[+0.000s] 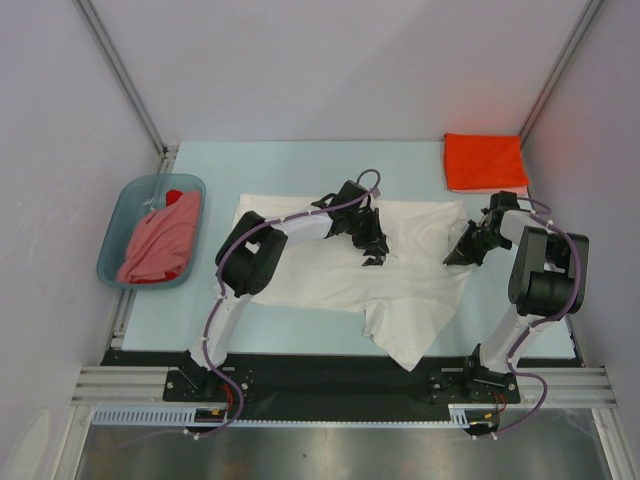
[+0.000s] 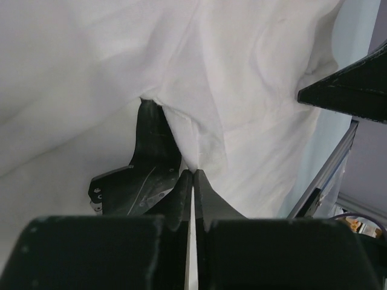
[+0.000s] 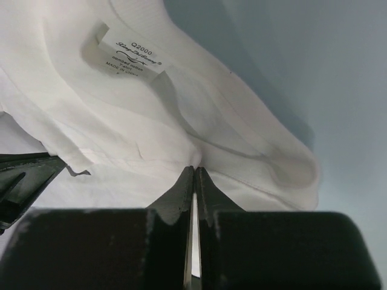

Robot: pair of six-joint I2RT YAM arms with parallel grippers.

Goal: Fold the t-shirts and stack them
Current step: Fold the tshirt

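Observation:
A large white t-shirt point(image 1: 330, 275) lies spread and rumpled across the middle of the table. My left gripper point(image 1: 374, 256) sits over its upper middle. In the left wrist view that gripper point(image 2: 193, 173) is shut on a raised pinch of the white cloth point(image 2: 242, 78). My right gripper point(image 1: 459, 257) is at the shirt's right edge. There it point(image 3: 195, 168) is shut on a fold of the white cloth point(image 3: 242, 151) just below the neck label point(image 3: 136, 57). An orange-red t-shirt point(image 1: 484, 160) lies folded at the back right. A salmon-pink t-shirt point(image 1: 160, 245) and a bit of red cloth point(image 1: 174, 195) fill the basin.
The blue-grey plastic basin point(image 1: 118, 232) stands at the table's left edge. Metal frame rails point(image 1: 140, 110) run along the sides and back corners. Part of the white shirt hangs over the dark front rail point(image 1: 300, 365) between the arm bases.

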